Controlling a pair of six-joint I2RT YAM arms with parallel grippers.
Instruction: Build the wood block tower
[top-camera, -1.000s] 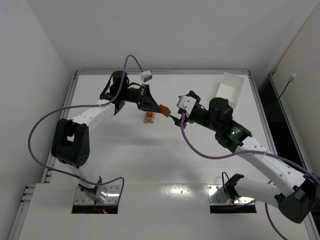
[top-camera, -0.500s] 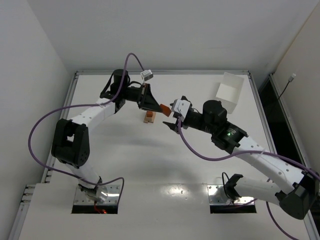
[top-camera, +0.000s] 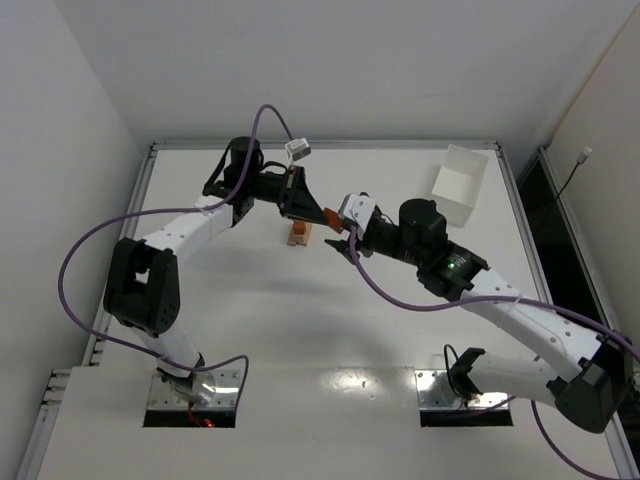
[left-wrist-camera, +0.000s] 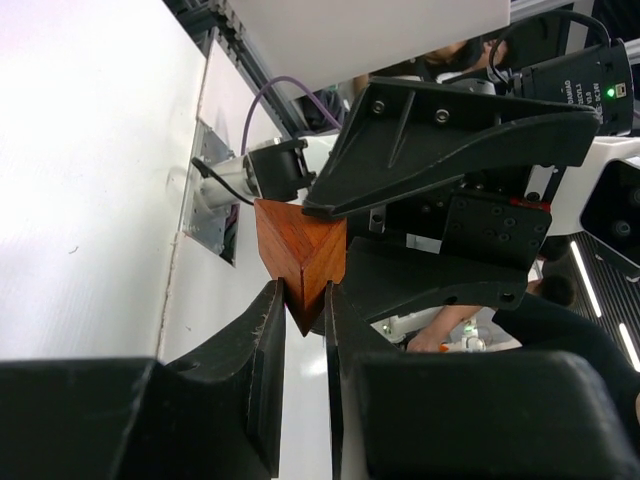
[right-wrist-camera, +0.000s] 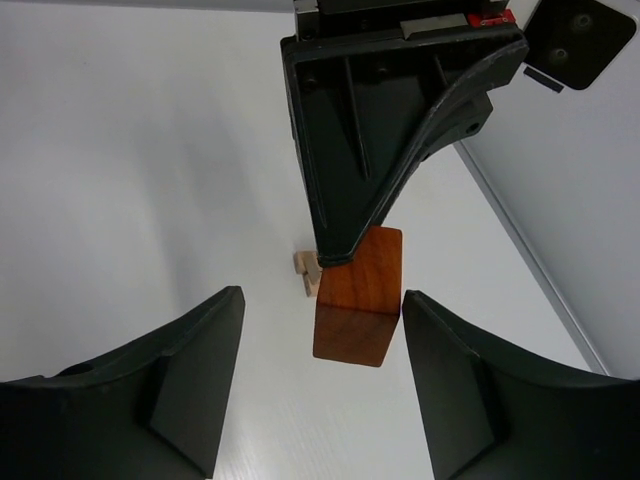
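My left gripper (top-camera: 318, 213) is shut on a reddish-brown wood block (top-camera: 327, 217) and holds it in the air, to the right of and above the small wood block tower (top-camera: 299, 233) of pale tan pieces with a reddish piece. In the left wrist view the block (left-wrist-camera: 300, 250) sits pinched by one corner between the fingertips. My right gripper (top-camera: 339, 244) is open, and its jaws stand either side of the same block (right-wrist-camera: 358, 295) without touching it. The left gripper's finger (right-wrist-camera: 380, 130) comes down onto the block from above. Pale blocks (right-wrist-camera: 306, 270) lie on the table behind it.
A white rectangular box (top-camera: 460, 185) stands at the back right of the white table (top-camera: 250, 320). Purple cables loop from both arms. Raised metal rails edge the table at the back and sides.
My right arm has swung left, bringing its open gripper up to the block held by the left gripper. The left gripper and block have stayed almost still.
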